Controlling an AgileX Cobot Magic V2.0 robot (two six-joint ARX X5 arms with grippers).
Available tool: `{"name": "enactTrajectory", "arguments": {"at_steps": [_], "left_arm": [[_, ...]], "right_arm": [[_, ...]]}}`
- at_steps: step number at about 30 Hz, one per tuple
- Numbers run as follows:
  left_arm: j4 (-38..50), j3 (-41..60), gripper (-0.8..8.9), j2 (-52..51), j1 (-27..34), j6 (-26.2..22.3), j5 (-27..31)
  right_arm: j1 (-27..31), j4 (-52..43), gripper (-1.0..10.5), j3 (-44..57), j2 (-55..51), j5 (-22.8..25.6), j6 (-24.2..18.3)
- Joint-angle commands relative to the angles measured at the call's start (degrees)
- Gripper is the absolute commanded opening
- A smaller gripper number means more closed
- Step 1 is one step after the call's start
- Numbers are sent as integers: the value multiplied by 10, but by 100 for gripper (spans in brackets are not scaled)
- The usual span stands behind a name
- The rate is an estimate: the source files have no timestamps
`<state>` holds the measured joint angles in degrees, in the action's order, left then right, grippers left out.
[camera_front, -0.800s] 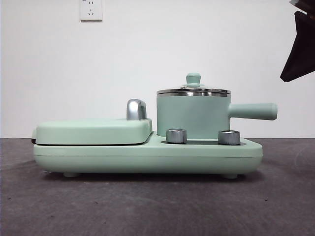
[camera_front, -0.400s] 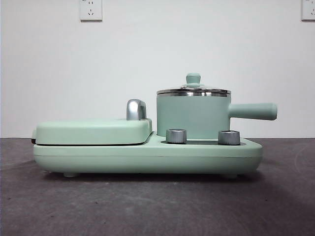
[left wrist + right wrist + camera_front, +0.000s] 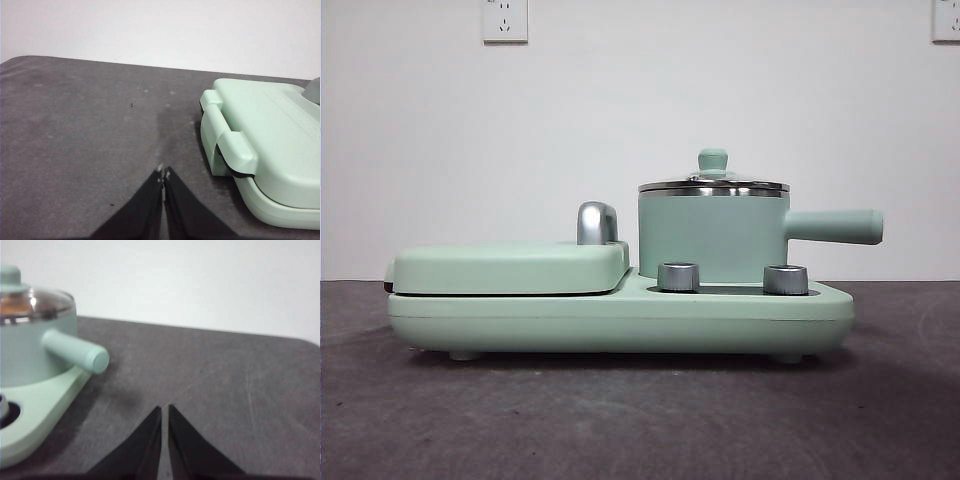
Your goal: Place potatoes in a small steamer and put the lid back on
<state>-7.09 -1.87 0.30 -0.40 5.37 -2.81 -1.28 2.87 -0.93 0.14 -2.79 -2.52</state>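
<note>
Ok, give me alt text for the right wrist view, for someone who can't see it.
The right hand, empty with its jaws together, hovers over the dark table beside the small steamer. The lid sits on the steamer, something orange-brown showing through its glass, and the steamer's handle points toward the hand.

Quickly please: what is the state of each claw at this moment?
Left claw: closed, holding nothing, above the table beside the griddle.
Right claw: closed, holding nothing, near the steamer's handle.
</note>
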Motion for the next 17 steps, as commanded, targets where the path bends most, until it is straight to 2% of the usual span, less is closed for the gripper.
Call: {"name": "enactTrajectory", "arguments": {"at_steps": [1, 17], "left_arm": [[7, 11, 6, -1, 0, -2, 1], [7, 11, 6, -1, 0, -2, 1]], "right_arm": [[1, -4, 20, 3, 1, 2, 10], [1, -3, 20, 2, 1, -2, 10]]}}
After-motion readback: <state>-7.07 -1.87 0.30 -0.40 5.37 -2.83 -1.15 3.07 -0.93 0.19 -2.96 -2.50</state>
